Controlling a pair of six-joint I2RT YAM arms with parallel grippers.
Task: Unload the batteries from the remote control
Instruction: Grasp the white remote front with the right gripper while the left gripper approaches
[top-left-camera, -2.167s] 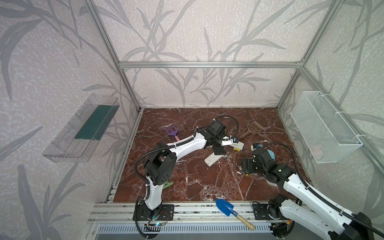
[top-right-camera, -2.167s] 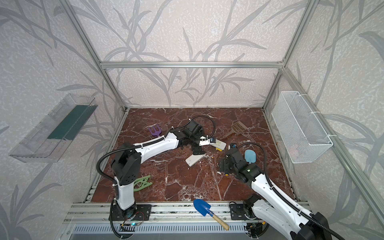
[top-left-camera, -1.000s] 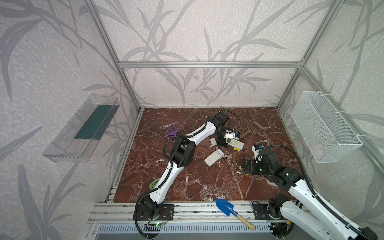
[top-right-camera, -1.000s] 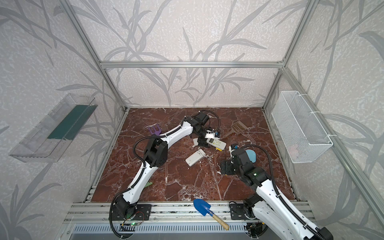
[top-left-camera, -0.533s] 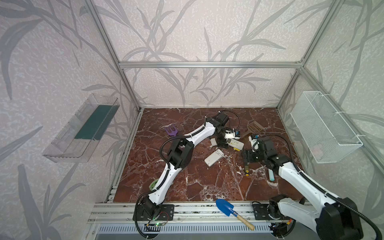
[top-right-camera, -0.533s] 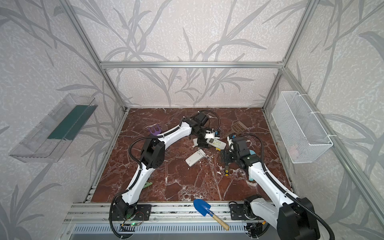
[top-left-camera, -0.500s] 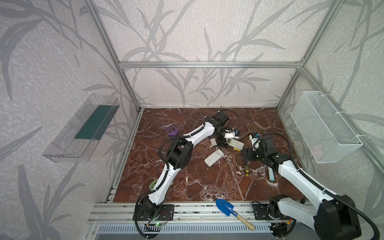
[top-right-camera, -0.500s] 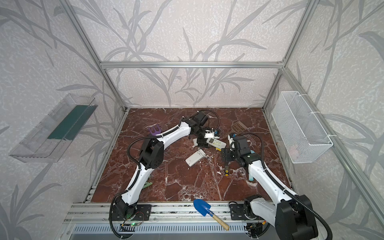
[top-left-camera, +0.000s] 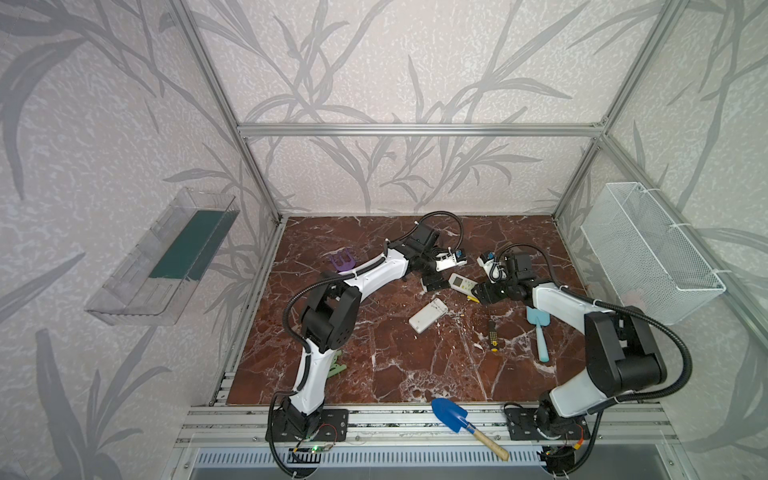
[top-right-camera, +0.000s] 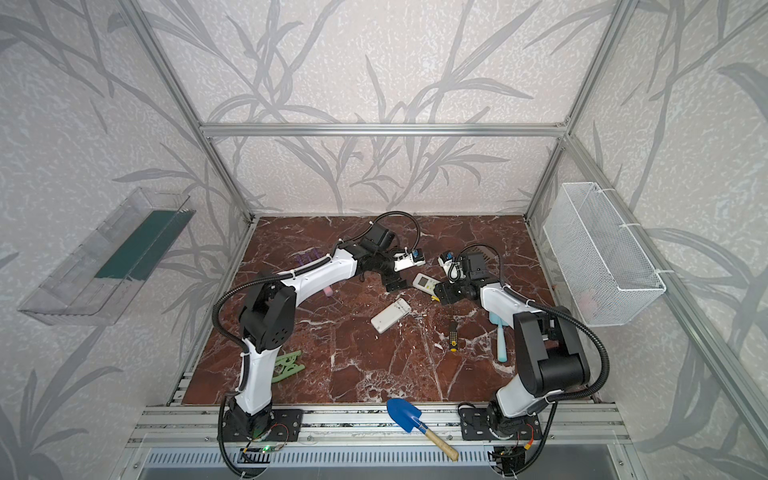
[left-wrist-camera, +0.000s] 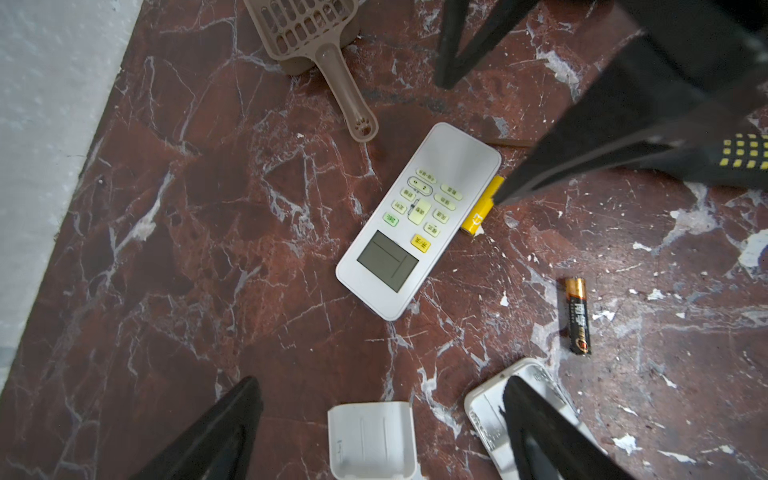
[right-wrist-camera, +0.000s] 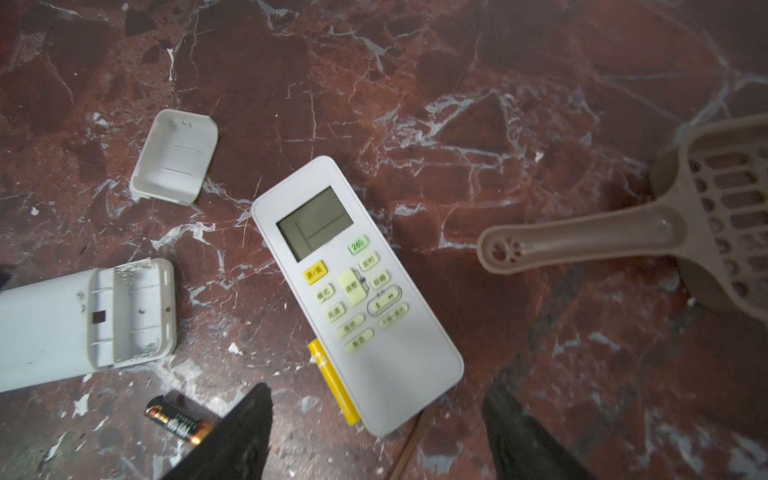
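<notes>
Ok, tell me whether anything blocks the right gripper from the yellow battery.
Nothing covers the yellow battery; the right gripper hangs above it, jaws open. But the face-up white remote lies against one long side, leaving no visible gap for a finger there.

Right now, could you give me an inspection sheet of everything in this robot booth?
surface: red-brown marble tabletop, white scuffs.
job's things: buttoned remote face up, yellow battery against its edge; black-gold battery loose; second remote face down, compartment empty; battery cover off.
clutter: brown litter scoop, screwdriver, blue trowel.
grippers: left gripper open; right gripper open, straddling the buttoned remote.
cables: black conduit looping on each arm.
surroundings: wire basket, clear wall tray.
</notes>
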